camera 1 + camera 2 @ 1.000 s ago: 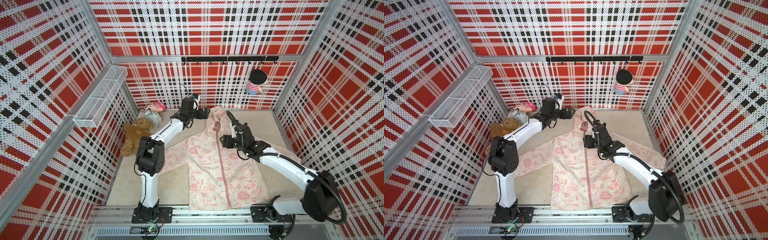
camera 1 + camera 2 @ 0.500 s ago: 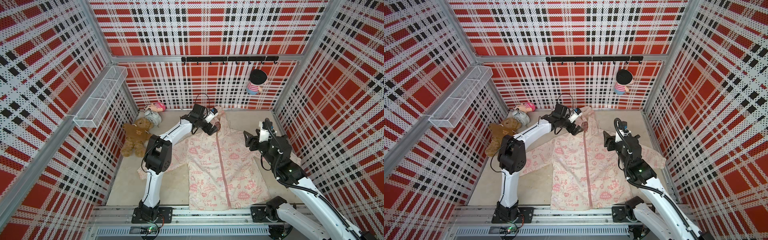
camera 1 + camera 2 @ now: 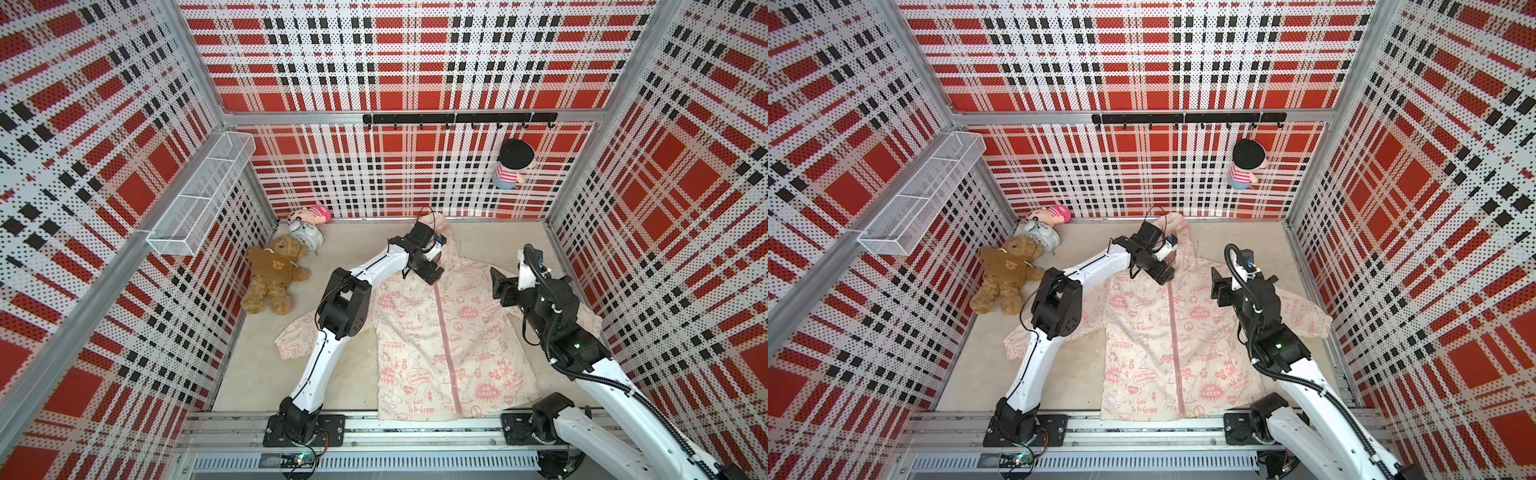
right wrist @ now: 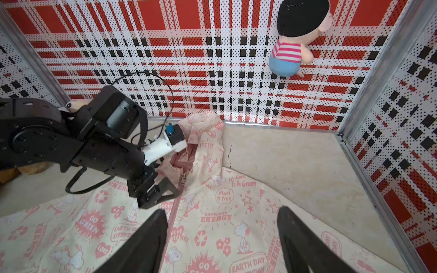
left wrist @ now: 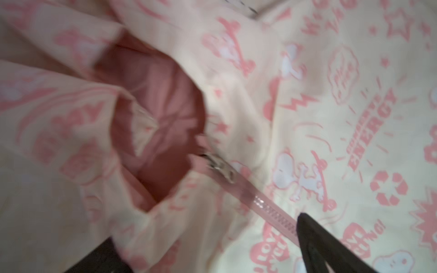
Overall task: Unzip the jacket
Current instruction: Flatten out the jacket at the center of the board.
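Here, shows the jacket [image 3: 440, 345] flat on the table [image 3: 503, 239], zipper [image 3: 446, 332] running from hood [image 3: 452, 249], far side, to hem [image 3: 419, 409], near edge. Puts the pull [image 5: 221, 166] at the zipper's top end, just ahead of the left gripper's [image 3: 430, 274] parted jaws; sets the right gripper [image 4: 222, 212], jaws likewise apart, farther off.

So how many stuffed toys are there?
3: a brown teddy bear on the floor by the left wall, a pink doll in the corner behind it, a striped-shirt doll hanging on the back wall. Others may be hidden.
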Controlling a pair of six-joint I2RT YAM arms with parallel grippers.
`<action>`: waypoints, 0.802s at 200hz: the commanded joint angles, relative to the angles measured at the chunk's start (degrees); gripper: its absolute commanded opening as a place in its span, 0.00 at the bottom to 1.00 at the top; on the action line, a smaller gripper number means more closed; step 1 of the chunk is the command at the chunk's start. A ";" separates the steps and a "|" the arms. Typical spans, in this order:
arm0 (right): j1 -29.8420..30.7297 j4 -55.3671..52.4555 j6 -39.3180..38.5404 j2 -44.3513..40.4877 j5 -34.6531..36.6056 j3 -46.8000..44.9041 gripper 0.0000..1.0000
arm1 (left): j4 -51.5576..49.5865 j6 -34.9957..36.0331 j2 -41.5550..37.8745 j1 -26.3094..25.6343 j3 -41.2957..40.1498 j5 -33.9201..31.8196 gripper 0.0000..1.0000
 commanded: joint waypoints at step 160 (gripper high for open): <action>-0.26 -3.49 0.96 2.29 -5.06 1.14 0.78 | 15.67 -35.64 -8.99 2.80 -11.48 -1.29 0.97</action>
